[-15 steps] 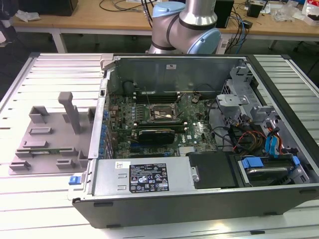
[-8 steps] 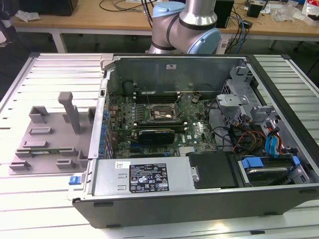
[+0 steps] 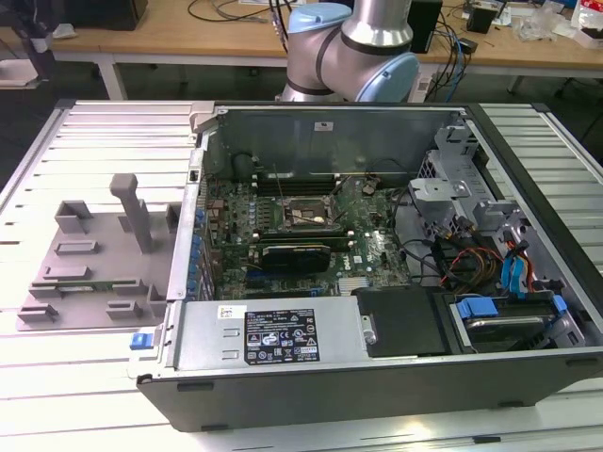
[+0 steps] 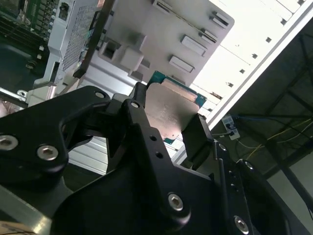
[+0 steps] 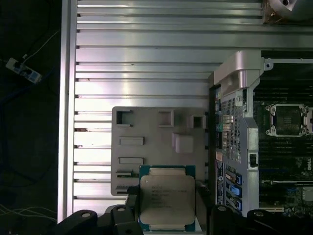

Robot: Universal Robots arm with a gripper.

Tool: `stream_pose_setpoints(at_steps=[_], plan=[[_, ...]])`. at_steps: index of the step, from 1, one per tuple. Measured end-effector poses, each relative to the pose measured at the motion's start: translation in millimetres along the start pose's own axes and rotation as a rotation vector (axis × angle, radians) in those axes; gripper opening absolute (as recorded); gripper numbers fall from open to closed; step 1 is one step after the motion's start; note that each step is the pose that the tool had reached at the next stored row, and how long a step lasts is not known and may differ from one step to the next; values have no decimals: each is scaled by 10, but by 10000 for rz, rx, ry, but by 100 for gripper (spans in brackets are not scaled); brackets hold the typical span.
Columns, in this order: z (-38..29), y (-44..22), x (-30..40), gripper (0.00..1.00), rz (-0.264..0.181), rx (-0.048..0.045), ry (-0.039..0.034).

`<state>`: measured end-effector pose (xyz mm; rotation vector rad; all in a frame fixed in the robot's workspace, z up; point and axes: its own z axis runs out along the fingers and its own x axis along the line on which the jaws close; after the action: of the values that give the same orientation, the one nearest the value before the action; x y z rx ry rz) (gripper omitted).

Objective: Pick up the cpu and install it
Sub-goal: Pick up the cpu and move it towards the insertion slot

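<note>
The cpu (image 5: 167, 198), a flat square chip with a silver-grey top and a greenish rim, is held between the two black fingers of my gripper (image 5: 167, 208). In the second wrist view the same cpu (image 4: 171, 110) sits clamped edge to edge in the gripper (image 4: 168, 120). It hangs well above the grey plastic fixture tray (image 5: 146, 132), which lies on the slatted table to the exterior view's left (image 3: 94, 254). The silver socket frame (image 3: 300, 215) on the motherboard lies open inside the computer case, seen also in the first wrist view as the socket frame (image 5: 288, 120).
The open computer case (image 3: 377, 377) stands beside the tray, its raised metal wall (image 5: 234, 122) between tray and motherboard. Inside are a power supply (image 3: 273, 334), drive cage (image 3: 452, 188) and loose cables (image 3: 471, 254). The arm's base (image 3: 353, 52) is behind the case.
</note>
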<state>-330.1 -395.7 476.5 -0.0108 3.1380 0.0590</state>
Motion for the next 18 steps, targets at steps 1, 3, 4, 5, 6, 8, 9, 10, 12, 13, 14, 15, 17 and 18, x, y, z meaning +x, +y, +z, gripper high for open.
stream_pose_setpoints(at_steps=[1, 3, 4, 5, 6, 8, 9, 10, 12, 13, 14, 15, 17, 18], plan=[[0, 0, -49, 54, -1, 0, 0], [1, -1, -117, 54, -1, -1, -1], [1, -1, -129, 54, 1, -1, -1], [1, -1, -133, 54, 0, -1, -1], [1, -1, -140, 54, 0, -1, -1], [1, -1, -181, 54, -1, -1, 0], [1, -1, -208, 54, 0, -1, 0], [1, -2, -231, 54, -1, 0, 0], [1, -2, -276, 54, 0, -1, 0], [2, -2, -325, 54, 0, -1, -1], [2, -2, -345, 54, -1, -1, -1], [2, -3, -365, 54, 0, -1, -1], [1, -3, -413, 54, -1, -1, 0], [2, -3, -433, 54, -1, -1, 0]])
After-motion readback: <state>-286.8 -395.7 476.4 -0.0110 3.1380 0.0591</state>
